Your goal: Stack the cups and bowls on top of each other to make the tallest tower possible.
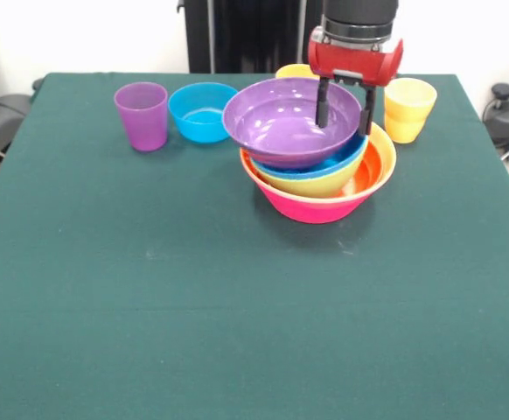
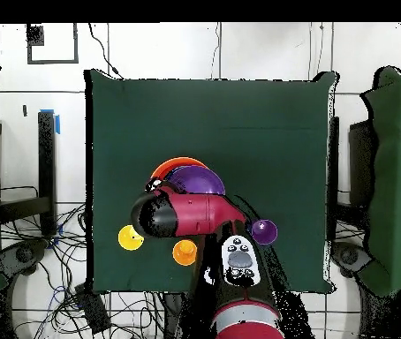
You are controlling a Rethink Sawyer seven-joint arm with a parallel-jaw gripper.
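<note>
The tower stands right of the table's middle: the large pink bowl outermost, then an orange bowl, a yellow-green bowl and a blue bowl. A purple bowl lies tilted on top. My gripper comes down over the purple bowl's right rim, one finger inside the bowl and one outside, apart from each other. In the overhead view the arm covers part of the tower. A purple cup, a yellow cup and a small blue bowl stand apart.
An orange cup shows partly behind the tower, near the table's far edge. In the overhead view the yellow cup, the orange cup and the purple cup stand along the edge near the robot's base.
</note>
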